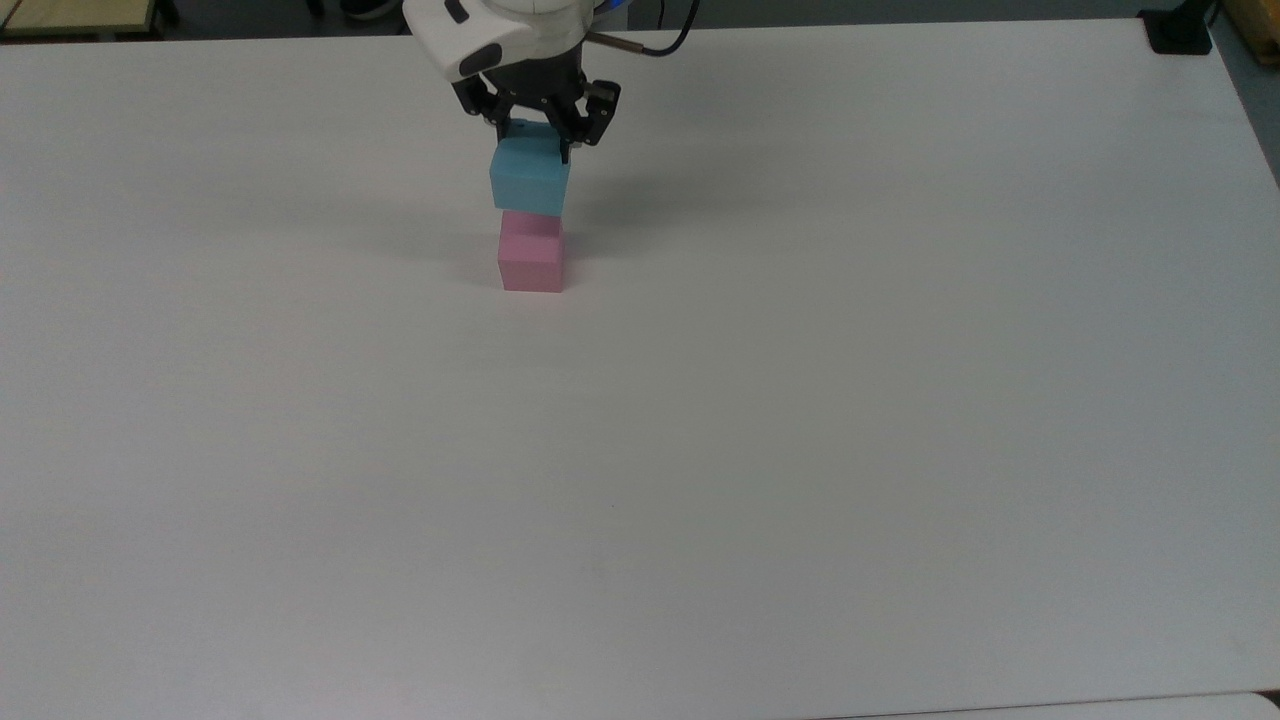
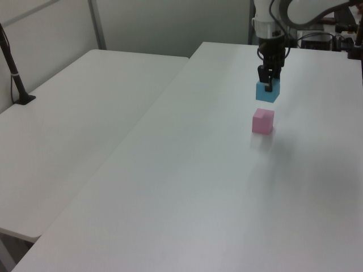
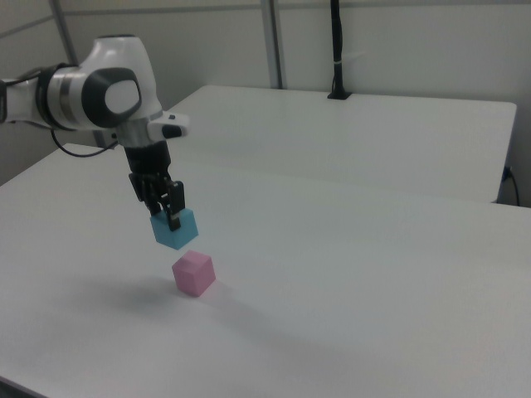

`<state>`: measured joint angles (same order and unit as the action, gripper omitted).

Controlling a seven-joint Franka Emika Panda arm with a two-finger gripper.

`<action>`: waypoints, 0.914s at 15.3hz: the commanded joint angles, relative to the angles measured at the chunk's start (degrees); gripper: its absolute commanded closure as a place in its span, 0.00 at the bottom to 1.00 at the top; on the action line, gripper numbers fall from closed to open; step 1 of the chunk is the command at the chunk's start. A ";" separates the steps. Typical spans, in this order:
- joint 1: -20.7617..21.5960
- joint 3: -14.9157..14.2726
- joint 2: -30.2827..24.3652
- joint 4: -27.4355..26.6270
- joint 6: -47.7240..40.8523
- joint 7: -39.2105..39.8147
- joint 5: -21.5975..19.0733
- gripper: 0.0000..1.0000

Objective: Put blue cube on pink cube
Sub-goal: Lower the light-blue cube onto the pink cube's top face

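Blue cube (image 1: 529,186): matt, smooth faces, foam-like look, no sheen. Pink cube (image 1: 531,262): matt, smooth, same dull finish. Counter (image 1: 800,400): white, smooth laminate-like top with a faint satin sheen. Hand (image 1: 540,128): black, hard plastic or metal, slightly glossy. Arm shell (image 3: 112,95): white, glossy moulded plastic with grey joint caps.

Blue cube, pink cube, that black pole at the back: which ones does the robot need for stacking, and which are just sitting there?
Needed for the job:
- blue cube, held in the fingers above the table
- pink cube, on the white table

Just sitting there:
- black pole on the other table
- black block at the table's corner in the top view
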<state>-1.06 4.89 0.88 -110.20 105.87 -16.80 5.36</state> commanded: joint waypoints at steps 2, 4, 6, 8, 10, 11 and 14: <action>-0.52 -0.15 -0.62 -5.46 7.15 1.60 2.37 0.68; -0.61 -0.15 0.44 -5.82 8.56 1.51 2.99 0.68; -0.61 -0.15 1.49 -5.90 9.53 1.42 3.26 0.68; -0.95 -0.15 1.85 -5.90 9.70 1.16 4.04 0.69; -1.04 -0.15 2.98 -5.90 9.70 0.98 4.48 0.69; -0.96 -0.15 3.34 -5.90 9.79 0.98 5.01 0.69; -0.87 -0.06 3.43 -5.90 9.70 0.89 5.28 0.68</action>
<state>-2.08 4.88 4.86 -115.04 113.94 -16.28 9.49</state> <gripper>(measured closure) 0.436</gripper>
